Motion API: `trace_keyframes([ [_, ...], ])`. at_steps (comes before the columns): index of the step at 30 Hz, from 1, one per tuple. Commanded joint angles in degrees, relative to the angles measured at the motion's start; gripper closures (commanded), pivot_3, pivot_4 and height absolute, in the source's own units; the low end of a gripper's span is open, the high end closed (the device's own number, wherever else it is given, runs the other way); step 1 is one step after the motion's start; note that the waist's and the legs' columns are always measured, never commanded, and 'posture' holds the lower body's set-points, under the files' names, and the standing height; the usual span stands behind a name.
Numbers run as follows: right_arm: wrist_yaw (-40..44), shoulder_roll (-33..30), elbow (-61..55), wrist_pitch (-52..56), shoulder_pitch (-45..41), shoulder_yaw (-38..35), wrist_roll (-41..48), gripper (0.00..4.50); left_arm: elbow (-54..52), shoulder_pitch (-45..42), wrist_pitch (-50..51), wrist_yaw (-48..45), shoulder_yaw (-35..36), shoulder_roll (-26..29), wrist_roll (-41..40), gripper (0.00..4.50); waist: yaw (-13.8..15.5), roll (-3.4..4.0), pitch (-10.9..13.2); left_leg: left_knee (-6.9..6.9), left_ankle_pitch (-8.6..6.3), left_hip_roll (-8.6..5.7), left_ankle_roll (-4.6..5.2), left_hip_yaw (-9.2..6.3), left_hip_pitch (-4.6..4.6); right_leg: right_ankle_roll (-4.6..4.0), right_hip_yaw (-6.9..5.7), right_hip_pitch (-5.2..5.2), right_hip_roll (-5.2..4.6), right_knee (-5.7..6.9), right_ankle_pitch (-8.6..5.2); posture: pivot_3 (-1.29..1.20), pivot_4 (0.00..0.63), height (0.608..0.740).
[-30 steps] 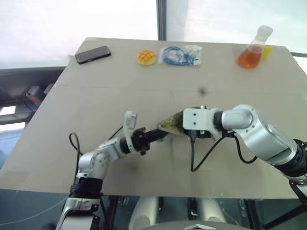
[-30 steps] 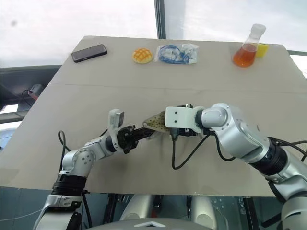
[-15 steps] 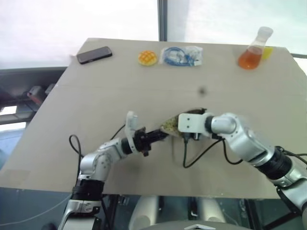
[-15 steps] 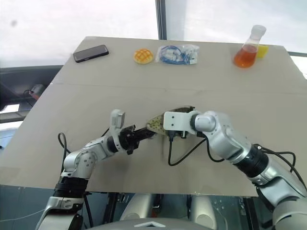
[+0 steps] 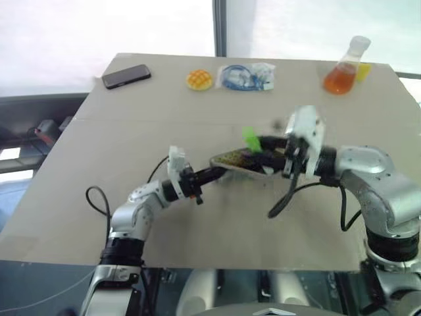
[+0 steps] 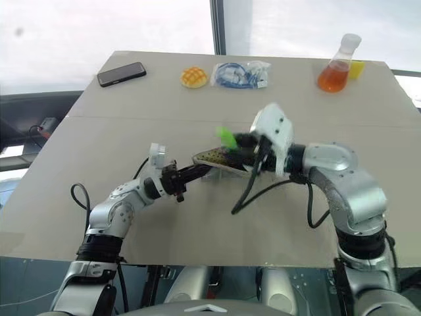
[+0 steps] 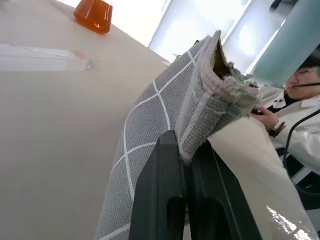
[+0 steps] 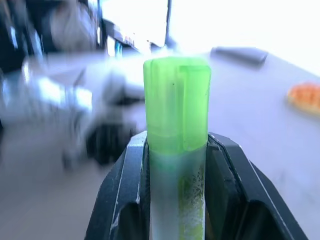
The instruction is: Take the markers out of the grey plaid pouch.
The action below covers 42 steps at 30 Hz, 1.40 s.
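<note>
The grey plaid pouch [image 5: 235,160] hangs just over the middle of the table, its olive lining showing at the open mouth. My left gripper [image 5: 209,175] is shut on the pouch's near end; in the left wrist view its fingers [image 7: 165,165] pinch the folded fabric edge [image 7: 210,100]. My right gripper [image 8: 177,145] is shut on a marker with a bright green cap [image 8: 177,102]. In the head views only that marker's cap end shows above the pouch mouth. No other markers are in view.
Along the table's far edge lie a black phone [image 5: 126,76], a round yellow-orange thing [image 5: 200,79] and a blue cable in a clear bag [image 5: 247,76]. A flask of orange liquid [image 5: 342,69] stands at the far right. A person [image 7: 305,105] sits beyond the table.
My right gripper has risen from the pouch mouth and rolled over, bringing the marker's green cap into view. The left gripper still holds the pouch, which has shifted a little.
</note>
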Motion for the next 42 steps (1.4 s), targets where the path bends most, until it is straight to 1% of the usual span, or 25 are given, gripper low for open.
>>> trace_keyframes([
  [1,-8.70,0.64,0.62,3.19,-5.79,-12.55,6.94,3.26,-0.09,1.04,-2.38,1.37,0.31,0.26,2.22,4.50,0.07,0.00,-0.01,0.00,0.00,-0.01,0.00,0.00,0.00,0.00,0.00,0.00,-0.01,0.00,0.00,0.00,0.150,0.740],
  [3,-14.15,-0.19,4.05,5.66,-9.75,-18.96,9.87,3.26,-0.89,1.86,-2.41,1.70,0.83,0.44,2.10,4.50,0.04,0.01,-0.01,-0.02,0.00,-0.04,-0.01,0.01,0.00,-0.01,0.00,0.00,-0.06,-0.02,0.00,0.00,0.150,0.740],
  [6,-20.78,-1.80,12.64,7.78,-14.68,-27.83,14.12,3.26,-1.38,3.29,-3.39,2.13,0.92,0.68,2.62,4.50,-0.11,0.03,-0.02,-0.10,0.00,-0.05,-0.01,0.05,0.00,-0.02,0.03,-0.02,-0.09,-0.03,0.01,0.00,0.150,0.740],
  [8,-21.83,-5.50,19.13,6.52,-13.80,-26.95,10.82,3.26,-1.18,3.85,-4.33,2.48,0.86,0.82,3.23,4.50,-0.12,0.06,-0.04,-0.20,0.03,-0.04,0.05,0.09,0.01,-0.04,0.05,-0.03,-0.08,-0.02,0.02,0.00,0.150,0.740],
  [10,-21.35,-11.86,24.21,3.67,-9.40,-17.95,2.64,3.26,-1.24,3.91,-4.55,3.15,1.30,0.84,3.27,4.50,-0.13,0.12,-0.07,-0.22,0.08,-0.02,0.15,0.10,0.01,-0.05,0.04,-0.03,-0.06,-0.02,0.02,0.00,0.150,0.740],
  [13,-19.03,-23.91,33.83,-9.10,-1.49,3.82,-15.87,3.26,-0.84,3.82,-4.96,3.59,1.85,0.95,3.33,4.50,-0.28,0.12,-0.09,-0.23,0.13,-0.04,0.24,0.22,0.03,-0.06,0.08,-0.02,-0.07,-0.06,0.01,0.00,0.150,0.740],
  [14,-18.25,-25.67,37.39,-13.06,-0.36,8.27,-19.68,3.26,-0.59,3.79,-5.16,3.63,1.89,1.02,3.41,4.50,-0.59,0.17,-0.09,-0.23,0.14,-0.04,0.26,0.29,0.04,-0.06,0.13,-0.03,-0.07,-0.06,0.00,0.00,0.150,0.740],
  [15,-17.57,-25.86,41.21,-15.98,0.00,11.05,-21.84,3.26,-0.46,3.82,-5.25,3.65,1.90,1.06,3.40,4.50,-0.66,0.18,-0.08,-0.21,0.15,-0.04,0.28,0.37,0.04,-0.05,0.20,-0.05,-0.07,-0.05,0.00,0.00,0.150,0.740],
  [18,-15.65,-25.19,50.05,-23.02,-0.39,16.36,-26.28,3.26,-0.42,3.92,-5.41,3.60,1.80,1.13,3.38,4.50,-1.51,0.26,-0.04,-0.19,0.16,-0.03,0.30,0.45,0.05,-0.03,0.16,-0.06,-0.03,-0.03,0.01,0.00,0.150,0.740],
  [20,-14.90,-25.07,55.03,-28.10,-0.15,18.93,-29.24,2.53,-0.72,4.01,-5.18,3.58,1.82,1.10,3.14,4.50,-1.41,0.23,-0.04,-0.15,0.16,-0.01,0.30,0.45,0.08,-0.01,0.08,-0.03,0.03,0.00,0.00,0.00,0.150,0.740],
  [21,-13.96,-25.41,55.11,-29.29,0.53,19.53,-29.89,2.16,-0.85,4.09,-5.07,3.48,1.85,1.16,3.03,4.50,-1.36,0.23,-0.05,-0.11,0.16,0.00,0.30,0.43,0.08,-0.01,0.05,-0.01,0.09,0.00,0.00,0.00,0.150,0.740],
  [22,-12.64,-25.77,53.33,-29.39,1.60,19.15,-29.58,1.77,-1.00,4.17,-4.91,3.38,1.93,1.24,2.88,4.50,-1.34,0.19,-0.07,-0.10,0.16,0.00,0.30,0.41,0.08,0.00,0.04,0.00,0.27,-0.01,0.00,0.00,0.150,0.740],
  [23,-12.39,-25.88,49.52,-28.58,2.86,16.87,-28.20,1.23,-1.25,4.30,-4.65,3.32,2.00,1.32,2.67,4.50,-1.28,0.18,-0.08,-0.09,0.16,0.00,0.29,0.41,0.09,0.02,0.05,0.03,0.27,-0.01,-0.02,0.00,0.150,0.740],
  [24,-11.97,-26.09,45.47,-27.44,4.10,14.53,-26.64,0.84,-1.42,4.38,-4.48,3.26,2.06,1.40,2.53,4.50,-1.19,0.16,-0.09,-0.09,0.16,0.02,0.29,0.40,0.08,0.05,0.06,0.03,0.26,-0.01,-0.04,0.00,0.150,0.740],
  [26,-8.46,-27.86,33.90,-23.26,7.32,9.51,-21.56,0.84,-1.64,4.47,-4.19,3.15,2.15,1.62,2.26,4.50,-1.18,0.18,-0.07,-0.09,0.15,0.07,0.29,0.35,0.08,0.05,0.08,0.04,0.17,-0.02,-0.03,0.00,0.150,0.740],
  [27,-6.53,-28.90,26.31,-19.31,8.82,6.16,-17.64,1.01,-1.64,4.35,-4.00,3.12,2.19,1.71,2.13,4.50,-1.17,0.22,-0.04,-0.10,0.15,0.09,0.29,0.34,0.05,0.01,0.10,-0.01,0.15,-0.01,-0.01,0.00,0.150,0.740],
  [28,-5.44,-29.50,21.00,-16.24,9.83,3.82,-14.95,1.37,-1.63,4.28,-3.86,3.07,2.25,1.80,2.03,4.50,-1.21,0.30,0.02,-0.11,0.15,0.13,0.29,0.33,0.03,0.02,0.13,-0.03,0.17,0.00,0.00,0.00,0.150,0.740],
  [30,-4.97,-28.53,8.64,-7.68,10.12,-0.52,-6.52,2.36,-1.51,3.78,-2.97,3.07,2.50,1.84,1.46,4.50,-1.34,0.40,0.10,-0.12,0.15,0.24,0.28,0.32,0.02,0.25,0.10,-0.06,0.24,0.02,0.09,0.00,0.150,0.740],
  [31,-5.31,-27.70,4.34,-4.42,9.74,-1.06,-3.51,2.84,-1.42,3.56,-2.73,2.94,2.52,1.89,1.29,4.50,-1.35,0.37,0.08,-0.12,0.14,0.28,0.28,0.30,0.04,0.37,0.07,-0.05,0.25,0.02,-0.02,0.00,0.150,0.740],
  [32,-5.94,-26.69,1.12,-1.79,9.30,-1.04,-1.13,3.27,-1.33,3.38,-2.61,2.77,2.49,1.95,1.21,4.50,-1.34,0.29,0.05,-0.10,0.09,0.34,0.18,0.25,0.07,0.25,0.06,-0.01,0.27,0.01,-0.12,0.00,0.150,0.740],
  [34,-8.19,-23.92,-2.62,1.93,7.65,1.81,1.07,4.33,-1.14,2.97,-2.45,2.69,2.32,1.91,1.19,4.50,-1.33,0.10,-0.06,-0.10,-0.01,0.41,0.02,0.15,0.08,0.22,0.00,0.00,0.27,0.01,-0.14,0.00,0.150,0.740],
  [35,-9.71,-21.45,-3.43,3.30,6.52,3.74,1.84,4.47,-1.13,2.75,-2.50,2.45,2.15,1.88,1.22,4.50,-1.34,0.04,-0.09,-0.10,-0.02,0.44,0.00,0.12,0.11,0.21,-0.06,-0.01,0.26,0.00,-0.15,0.00,0.150,0.740],
  [37,-12.55,-17.27,-3.54,4.89,4.96,8.21,1.61,4.47,-1.26,2.39,-2.37,2.33,1.97,1.79,1.22,4.50,-1.40,0.11,-0.05,-0.11,-0.03,0.45,-0.02,0.10,0.09,0.17,-0.08,-0.02,0.18,-0.05,-0.13,0.00,0.150,0.740],
  [39,-14.22,-14.93,-3.15,5.24,4.78,12.96,0.04,4.47,-1.63,2.34,-2.09,2.31,1.90,1.71,1.05,4.50,-1.37,0.14,-0.04,-0.10,-0.03,0.41,-0.02,0.16,0.01,0.08,-0.11,-0.07,0.02,-0.13,-0.07,0.00,0.150,0.740],
  [42,-16.34,-12.31,-0.46,4.54,4.47,17.08,-2.14,4.47,-2.08,2.32,-1.78,2.10,1.93,1.58,0.61,4.50,-1.35,0.13,-0.04,-0.10,-0.03,0.34,-0.02,0.24,-0.07,-0.15,-0.13,-0.07,-0.08,-0.33,0.08,0.00,0.150,0.740],
])
